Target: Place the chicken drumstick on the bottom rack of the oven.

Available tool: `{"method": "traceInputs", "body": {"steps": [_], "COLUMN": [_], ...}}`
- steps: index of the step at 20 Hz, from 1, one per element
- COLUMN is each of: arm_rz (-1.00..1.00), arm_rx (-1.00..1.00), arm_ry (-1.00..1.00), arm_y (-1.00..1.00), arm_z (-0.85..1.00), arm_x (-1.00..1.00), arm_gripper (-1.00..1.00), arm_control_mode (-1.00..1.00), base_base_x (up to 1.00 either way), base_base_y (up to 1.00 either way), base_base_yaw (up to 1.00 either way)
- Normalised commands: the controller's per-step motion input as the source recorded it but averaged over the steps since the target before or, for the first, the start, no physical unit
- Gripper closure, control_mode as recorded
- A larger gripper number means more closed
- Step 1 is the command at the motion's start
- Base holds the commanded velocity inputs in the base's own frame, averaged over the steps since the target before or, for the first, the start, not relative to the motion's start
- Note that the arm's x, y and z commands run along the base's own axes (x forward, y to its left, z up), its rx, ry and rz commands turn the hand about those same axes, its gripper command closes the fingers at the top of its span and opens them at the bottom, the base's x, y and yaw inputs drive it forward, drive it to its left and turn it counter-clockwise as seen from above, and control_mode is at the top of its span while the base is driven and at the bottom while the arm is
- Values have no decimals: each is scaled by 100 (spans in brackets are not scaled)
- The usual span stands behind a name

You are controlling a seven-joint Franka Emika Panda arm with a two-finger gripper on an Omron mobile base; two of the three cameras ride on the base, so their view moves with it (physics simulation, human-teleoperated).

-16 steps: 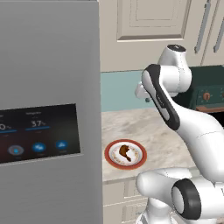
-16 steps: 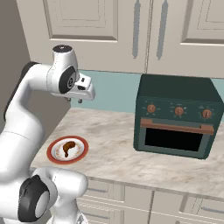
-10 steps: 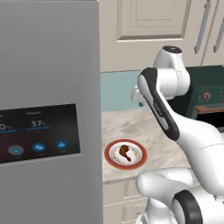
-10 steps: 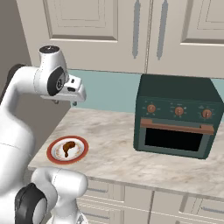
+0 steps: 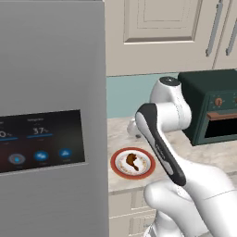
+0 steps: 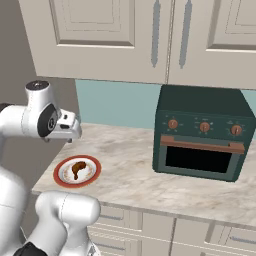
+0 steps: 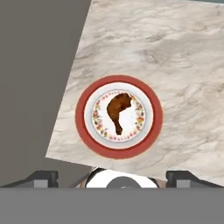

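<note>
While I look down through the hand view, the chicken drumstick (image 7: 118, 111) lies in the middle of the red-rimmed white plate (image 7: 86, 133), plump end toward the far side and thin bone end toward me. The gripper (image 7: 111, 177) hangs above the plate with its two dark finger tips (image 7: 41, 178) far apart at the bottom corners of that view, jaws spread wide and holding nothing.

From the left base view I see the same drumstick (image 5: 132, 160) on its plate (image 5: 115, 165) at the near left edge of the marbled countertop (image 5: 217, 155), just beside the grey refrigerator (image 5: 51, 69). The refrigerator's dark touch panel (image 5: 39, 139) carries readouts; I can make out "37" on one, the other is too blurred to read.

From the right base view the plate (image 6: 62, 181) sits near the counter's left front corner, well apart from the dark green toaster oven (image 6: 202, 132) standing to the right against the teal backsplash (image 6: 117, 102). That view shows the toaster oven's three copper knobs (image 6: 204, 126) and its handle, without legible lettering. Cream upper cabinets (image 6: 150, 35) hang above the counter. The arm's white hand (image 6: 67, 129) hovers over the plate there, finger tips just showing beneath it.
</note>
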Motion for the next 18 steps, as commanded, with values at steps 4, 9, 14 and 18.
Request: {"method": "traceInputs", "body": {"steps": [4,9,14,18], "arm_rz": [5,0,0,0], "arm_rx": [0,0,0,0], "arm_ry": [1,8,7,1], "arm_y": [22,2,0,0], "arm_z": [-89,-76,-67,-52], "arm_x": [0,12,23,25], "arm_gripper": [-100,-100,-100,-100], "arm_control_mode": [-100,-100,-100,-100], "base_base_x": [0,0,0,0], "base_base_y": [0,0,0,0], "base_base_yaw": [0,0,0,0]}}
